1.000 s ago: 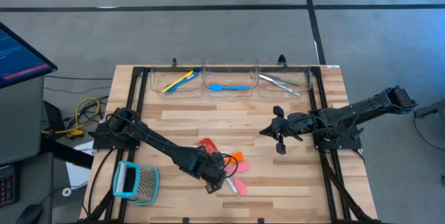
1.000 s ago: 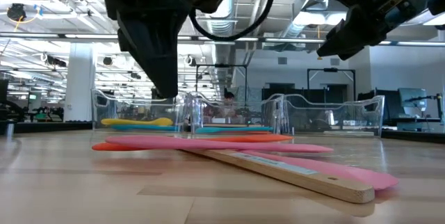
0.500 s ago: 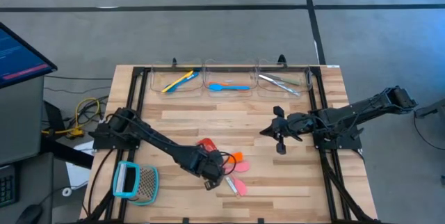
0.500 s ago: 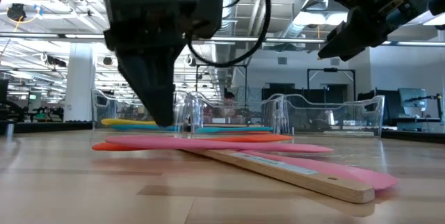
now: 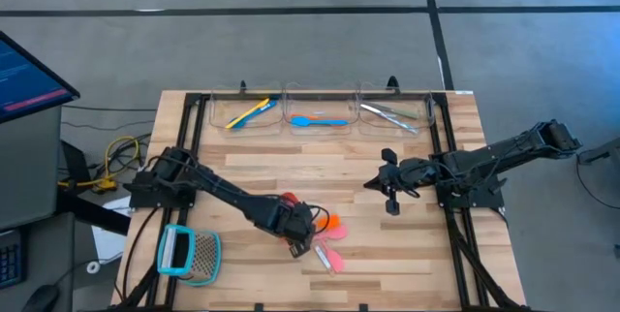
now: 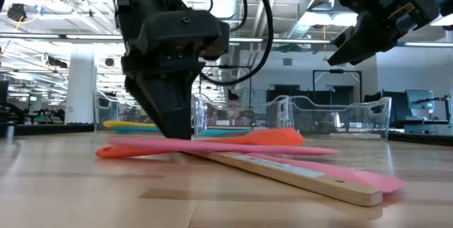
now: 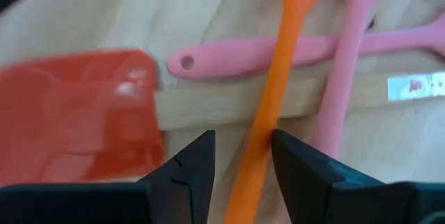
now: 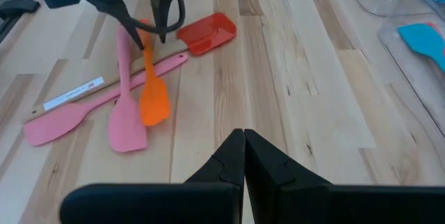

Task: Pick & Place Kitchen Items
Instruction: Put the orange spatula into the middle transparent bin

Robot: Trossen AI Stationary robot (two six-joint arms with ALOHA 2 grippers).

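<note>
The left tool (image 7: 242, 175) is hanging low over the pile of utensils at the front middle of the counter (image 5: 387, 254), its fingers (image 7: 186, 175) parted and straddling the thin handle of the orange spatula (image 7: 278, 78) without gripping anything yet. That spatula is lying across one of the two pink spatulas (image 8: 125, 106) and the wooden handle of the red-headed spatula (image 8: 205, 33). It looks light, thin and somewhat bendy, and smooth plastic is likely slippery, so the narrow handle near its middle seems the best place to pinch, keeping clear of the pink ones beneath and alongside. Farther back and to the right, the right tool (image 5: 389, 188) is waiting above the counter with its fingers closed on nothing. Along the far edge, clear bins (image 5: 320, 109) are holding yellow, blue and silvery utensils.
</note>
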